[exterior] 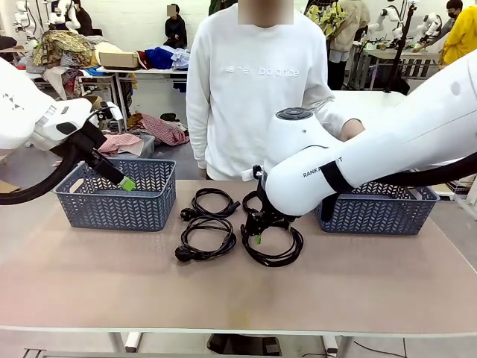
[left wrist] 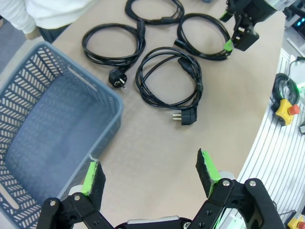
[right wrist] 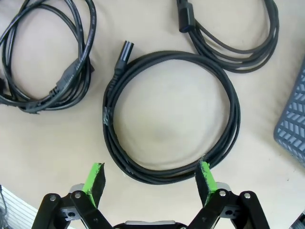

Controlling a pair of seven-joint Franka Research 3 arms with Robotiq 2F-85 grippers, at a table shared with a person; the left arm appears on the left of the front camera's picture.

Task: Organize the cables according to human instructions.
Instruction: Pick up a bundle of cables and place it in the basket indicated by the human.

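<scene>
1. Four cables (left wrist: 187, 116) lie on the tan matte bench (exterior: 89, 276). Each is thin smooth black cord wound into a flat round coil, some ending in chunky moulded plugs.
2. They are clustered mid-bench between the baskets:
   - near-left coil (exterior: 183, 254), with its angled two-pin plug pointing out;
   - far coil (exterior: 186, 215) just behind it;
   - near-right coil (right wrist: 109, 119) under my right wrist;
   - fourth coil (left wrist: 157, 20) at the far side, partly hidden by my right arm in the front view.
3. The left basket (exterior: 112, 212) and right basket (exterior: 387, 220) are grey-blue rectangular plastic with herringbone-slotted walls.
4. My right arm reaches across the middle with the wrist pointing straight down. The right gripper (right wrist: 150, 174) hovers low over the near-right coil, released, with nothing held. In the wrist view the coil's near arc runs between the green pads. One pad tip sits right at the cord, and I can't tell if it touches.
5. My left arm is held back at the left with the forearm angled down. The left gripper (left wrist: 147, 167) is above the left basket's edge and tilted toward the coils, released and empty.
6. A person (exterior: 253, 97) in a white sweatshirt stands at the far side, one hand by the right basket.
</scene>
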